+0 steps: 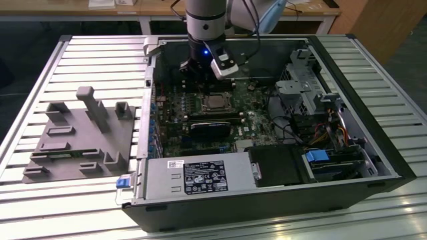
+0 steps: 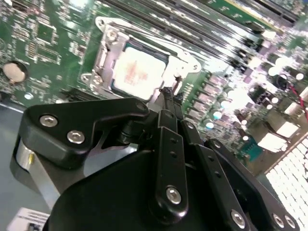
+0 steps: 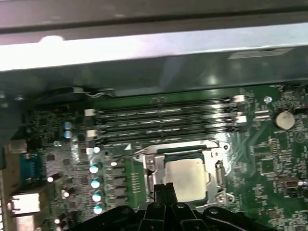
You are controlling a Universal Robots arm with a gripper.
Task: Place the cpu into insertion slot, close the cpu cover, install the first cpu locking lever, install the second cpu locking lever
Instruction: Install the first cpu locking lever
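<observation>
Second wrist view: small square silvery-bronze cpu seated in silver-rimmed insertion slot, thin silver frame cover apparently down. Black gripper pressed together beside slot. Chip likely light, rigid, fragile; grip edges.

My gripper is black, studded with silver screws. Just past its tips the cpu shows dull silvery-bronze inside the bright silver cover. Around both, the board is green, speckled with silver. Beyond lie black slots. Farther off, the grey fixture sits on the pale ribbed table.
</observation>
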